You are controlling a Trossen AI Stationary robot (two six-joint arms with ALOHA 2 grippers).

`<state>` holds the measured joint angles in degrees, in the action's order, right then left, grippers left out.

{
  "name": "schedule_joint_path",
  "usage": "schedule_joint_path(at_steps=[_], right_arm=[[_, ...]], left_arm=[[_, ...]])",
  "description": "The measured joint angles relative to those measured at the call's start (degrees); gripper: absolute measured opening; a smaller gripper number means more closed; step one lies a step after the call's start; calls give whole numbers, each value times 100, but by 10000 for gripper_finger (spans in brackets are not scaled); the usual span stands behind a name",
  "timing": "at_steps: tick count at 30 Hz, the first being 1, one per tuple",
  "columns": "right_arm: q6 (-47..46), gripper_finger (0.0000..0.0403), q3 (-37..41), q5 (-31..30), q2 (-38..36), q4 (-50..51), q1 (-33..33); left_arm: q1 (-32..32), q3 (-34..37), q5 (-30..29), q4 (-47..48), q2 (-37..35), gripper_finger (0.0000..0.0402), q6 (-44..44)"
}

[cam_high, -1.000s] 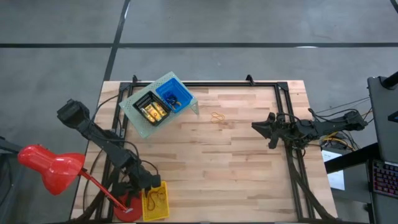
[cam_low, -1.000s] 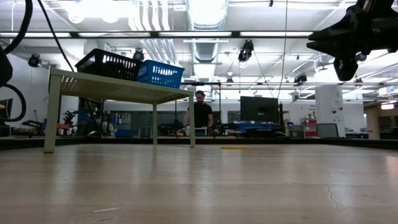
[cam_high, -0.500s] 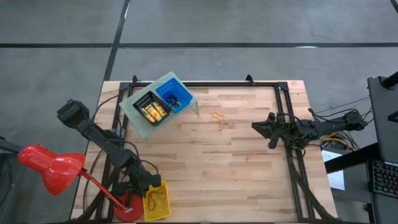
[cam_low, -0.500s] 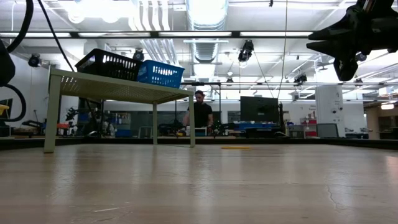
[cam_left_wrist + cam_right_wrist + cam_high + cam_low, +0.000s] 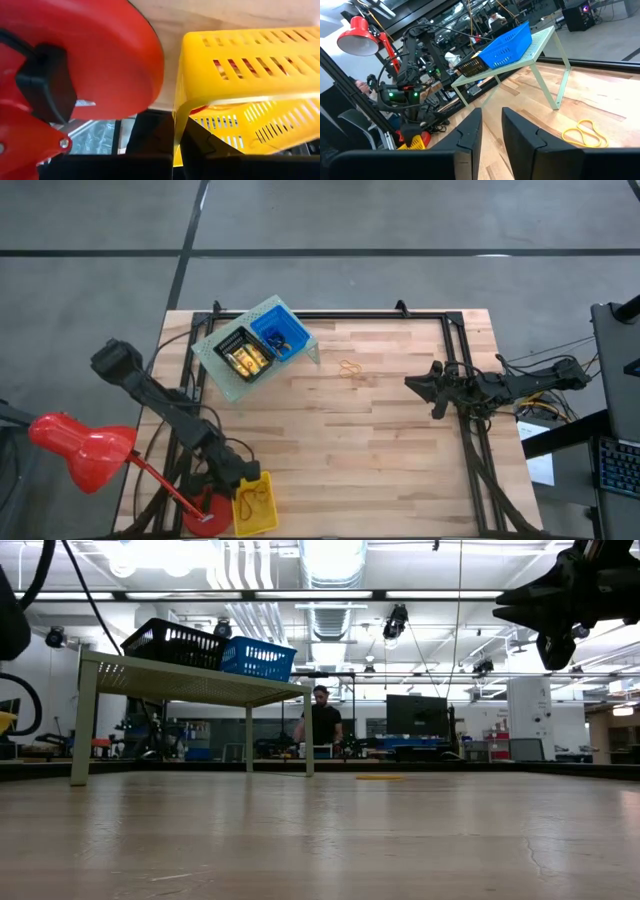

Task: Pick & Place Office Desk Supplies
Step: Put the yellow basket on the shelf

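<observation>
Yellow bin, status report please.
Left end effector shut on yellow bin wall. Right end effector idle, mid-table right. Rubber bands loose on table. Red lamp crowds bin.

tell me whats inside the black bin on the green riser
The black bin holds several yellow-gold pieces, seen from above. From table height its mesh wall hides them, so anything beneath them cannot be seen.
</observation>
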<state>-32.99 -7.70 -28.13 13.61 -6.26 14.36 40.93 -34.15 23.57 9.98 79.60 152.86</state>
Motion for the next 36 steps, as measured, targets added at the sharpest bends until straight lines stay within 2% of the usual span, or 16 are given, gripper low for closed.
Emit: schedule_joint_path(at_steps=[4, 7, 13, 20, 30, 36], right_arm=[[1, 77, 0, 1, 0, 0, -1], [-1, 80, 0, 1, 0, 0, 0], [1, 79, 0, 1, 0, 0, 1], [2, 69, 0, 1, 0, 2, 1], [2, 77, 0, 1, 0, 2, 1], [2, 82, 0, -1, 0, 0, 1]], left_arm=[[2, -2, 0, 40, -266, 11, 122], [9, -4, -19, 404, -557, 11, 219], [28, -4, -467, 1149, -1226, 11, 425], [28, -4, -530, 1745, -1957, 11, 898], [28, -6, -1089, 2130, -2745, 10, 924], [28, -6, -1645, 2426, -3165, 10, 918]])
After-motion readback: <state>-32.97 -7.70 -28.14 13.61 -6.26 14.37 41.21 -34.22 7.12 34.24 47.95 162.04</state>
